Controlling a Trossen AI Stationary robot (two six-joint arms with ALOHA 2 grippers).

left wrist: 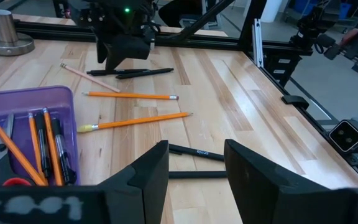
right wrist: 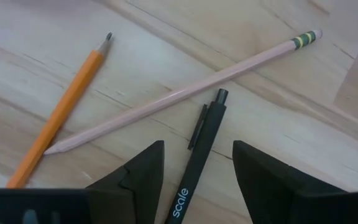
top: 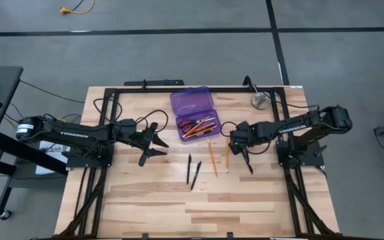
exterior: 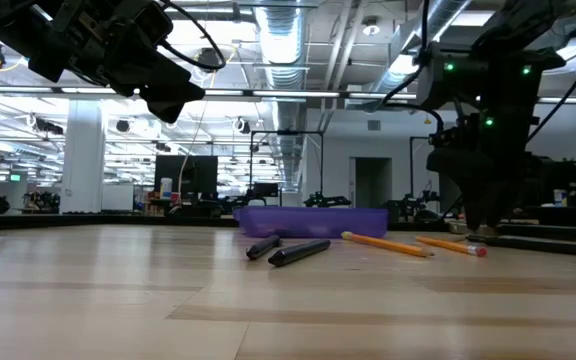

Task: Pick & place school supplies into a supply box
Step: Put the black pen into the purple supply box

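From above, the purple supply box (top: 192, 109) lies open at the far middle of the surface (top: 145, 200), already holding pencils, pens and red-handled scissors. The right hand (top: 246, 160) hangs low over a black pen (top: 247, 164) just right of two orange pencils (top: 213, 157), while the left hand (top: 151, 143) waits spread and empty, left of the box; two more pens (top: 192, 172) lie nearer the front. At table height, the right hand (exterior: 483, 228) reaches almost to the wood beside the pencils. The left wrist camera shows its own fingers (left wrist: 151, 177) apart, gripping nothing. The right wrist camera settles the matter: the pen (right wrist: 194, 163) runs lengthwise between wide-spread fingers (right wrist: 143, 171), which straddle its barrel squarely, a pale pencil (right wrist: 185, 93) lying just beyond. I judge that a straight drop and squeeze should take it.
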